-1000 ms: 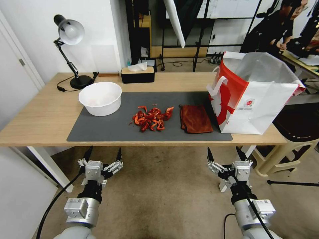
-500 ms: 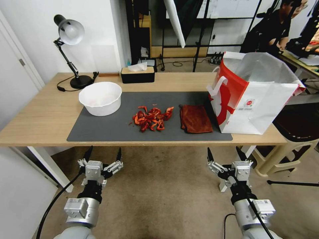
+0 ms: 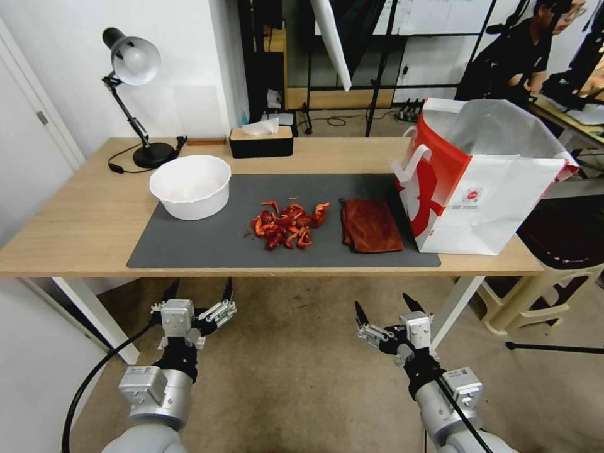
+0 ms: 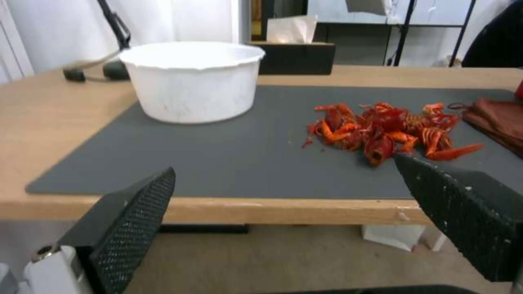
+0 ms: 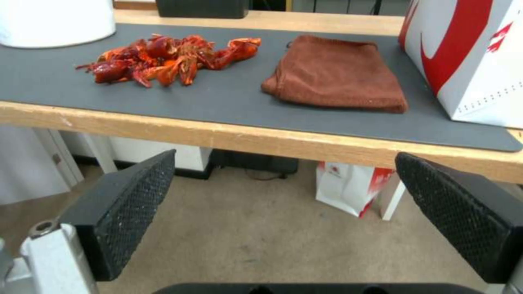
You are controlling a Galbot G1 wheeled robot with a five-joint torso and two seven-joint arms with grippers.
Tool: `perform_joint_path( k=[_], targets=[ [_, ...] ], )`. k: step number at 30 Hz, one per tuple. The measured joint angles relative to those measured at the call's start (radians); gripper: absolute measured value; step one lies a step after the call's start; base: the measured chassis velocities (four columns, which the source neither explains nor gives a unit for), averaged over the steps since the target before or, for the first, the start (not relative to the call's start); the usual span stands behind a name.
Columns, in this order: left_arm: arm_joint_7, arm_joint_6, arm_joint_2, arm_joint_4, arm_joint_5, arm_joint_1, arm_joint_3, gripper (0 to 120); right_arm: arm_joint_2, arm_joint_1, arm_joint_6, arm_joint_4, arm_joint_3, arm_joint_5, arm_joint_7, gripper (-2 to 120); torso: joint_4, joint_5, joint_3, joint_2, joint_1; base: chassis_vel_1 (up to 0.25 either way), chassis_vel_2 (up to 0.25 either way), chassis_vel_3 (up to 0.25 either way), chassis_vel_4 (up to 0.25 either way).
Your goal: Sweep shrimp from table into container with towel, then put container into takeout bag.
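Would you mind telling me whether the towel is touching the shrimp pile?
Apart. The right wrist view shows bare grey mat between the towel and the nearest shrimp.

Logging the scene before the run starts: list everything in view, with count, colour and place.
Glossy curled shrimp: one heap of many, red-orange, mid-mat.
Folded soft towel: one, rust-red, on the mat between shrimp and bag.
Round plastic container: one, white, mat's far-left corner.
Paper takeout bag: one, white with red panels, upright at the table's right end.
Flat mat: one, dark grey, on the table.
Wooden table: one, light wood.
Desk lamp: one, black, far-left.
Tissue box: one, black, far edge.
Left gripper: open, below the table's near edge.
Right gripper: open, below the near edge.
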Motion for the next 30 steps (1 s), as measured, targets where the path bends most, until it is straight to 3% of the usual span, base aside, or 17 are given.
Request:
perform_joint_path(
  k=[5, 7, 8, 13, 19, 22, 30],
  targets=[
    [-0.004, 0.002, -0.002, 0.002, -0.005, 0.001, 0.001, 100, 0.0, 0.004, 0.009, 0.001, 0.005, 0.0, -0.001, 100, 0.0001, -0.0001, 0.0, 0.0, 0.0, 0.0, 0.0, 0.0, 0.0],
    [-0.058, 0.047, 0.022, -0.018, -0.072, -0.004, 0.025, 100, 0.0, 0.004, 0.016, 0.003, 0.009, 0.002, 0.0, 100, 0.0001, -0.0001, 0.0, 0.0, 0.0, 0.0, 0.0, 0.0, 0.0],
    [-0.113, 0.085, 0.05, -0.039, -0.141, -0.006, 0.051, 100, 0.001, 0.004, 0.019, 0.005, 0.009, 0.002, 0.001, 100, -0.0003, 0.0, 0.0, 0.0, 0.0, 0.0, 0.0, 0.0, 0.0],
    [-0.129, 0.093, 0.056, -0.043, -0.161, -0.007, 0.056, 100, 0.001, 0.004, 0.021, 0.006, 0.011, 0.003, 0.005, 100, 0.0001, 0.0, 0.0, 0.0, 0.0, 0.0, 0.0, 0.0, 0.0],
    [-0.118, 0.063, 0.073, -0.02, -0.187, -0.044, 0.022, 100, -0.004, 0.009, 0.022, -0.003, 0.014, 0.006, 0.007, 100, 0.0001, 0.0, 0.0, 0.0, 0.0, 0.0, 0.0, 0.0, 0.0],
    [-0.113, 0.055, 0.118, 0.012, -0.255, -0.121, -0.021, 100, -0.01, 0.011, 0.021, -0.003, 0.012, 0.009, 0.009, 100, -0.0002, -0.0001, 0.0, 0.0, 0.0, 0.0, 0.0, 0.0, 0.0],
    [-0.1, 0.006, 0.203, 0.074, -0.347, -0.196, -0.051, 100, -0.022, 0.017, 0.015, -0.007, 0.005, 0.013, 0.01, 100, 0.0002, -0.0003, 0.0, 0.0, 0.0, 0.0, 0.0, 0.0, 0.0]
  ],
)
